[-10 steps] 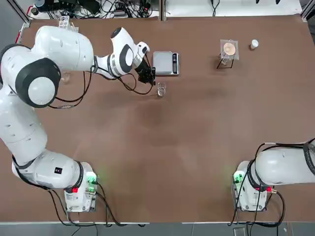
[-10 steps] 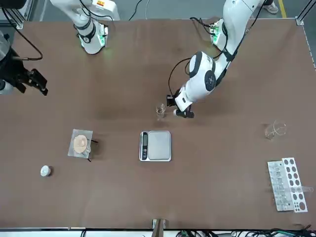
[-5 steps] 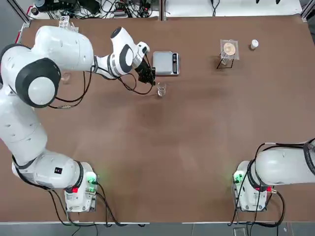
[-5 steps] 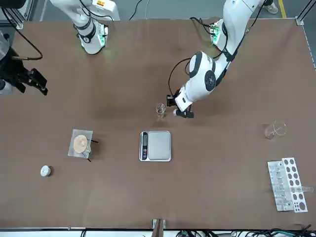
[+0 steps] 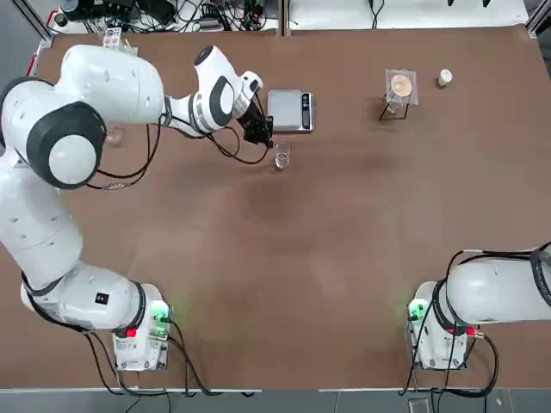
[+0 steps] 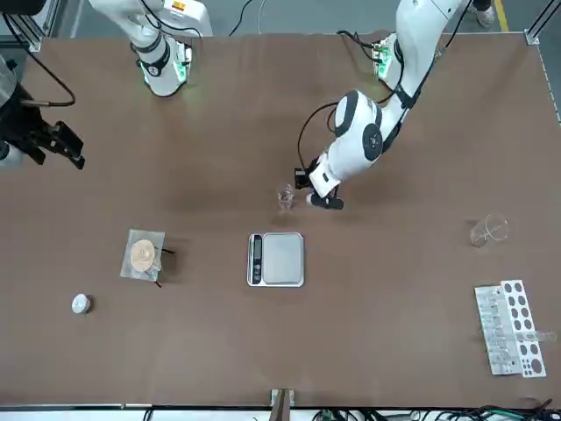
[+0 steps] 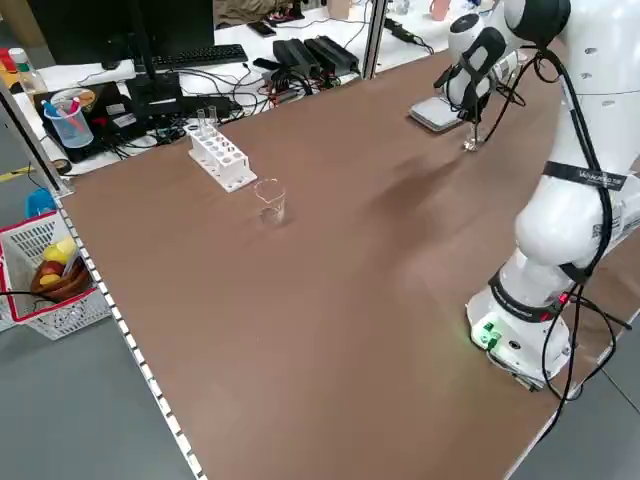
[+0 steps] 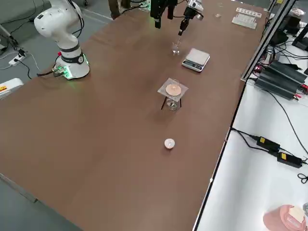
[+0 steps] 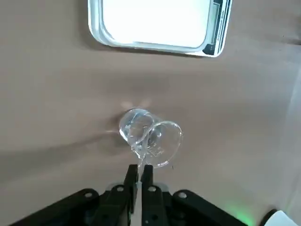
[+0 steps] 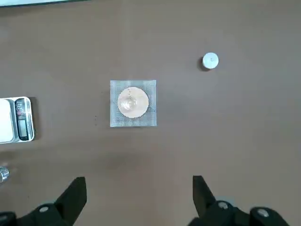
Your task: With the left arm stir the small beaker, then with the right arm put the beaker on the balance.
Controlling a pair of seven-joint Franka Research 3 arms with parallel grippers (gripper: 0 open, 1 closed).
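Clear glass forms the small beaker (image 9: 133, 123), baseward of the balance (image 9: 155, 21). Beside it, your left gripper (image 9: 140, 168) clamps a thin rod (image 9: 144, 147); circle gently, sparing the walls. Right of the balance, your right gripper (image 10: 140, 190) waits, fingers apart.

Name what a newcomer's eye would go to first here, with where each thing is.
Probably the big white left arm, reaching over the table to the small beaker, with its gripper closed just beside that glass in the left wrist view. Next, likely the silver balance, at the beaker's far side from the robot, and the stand's round tan disc off to the robot's right.
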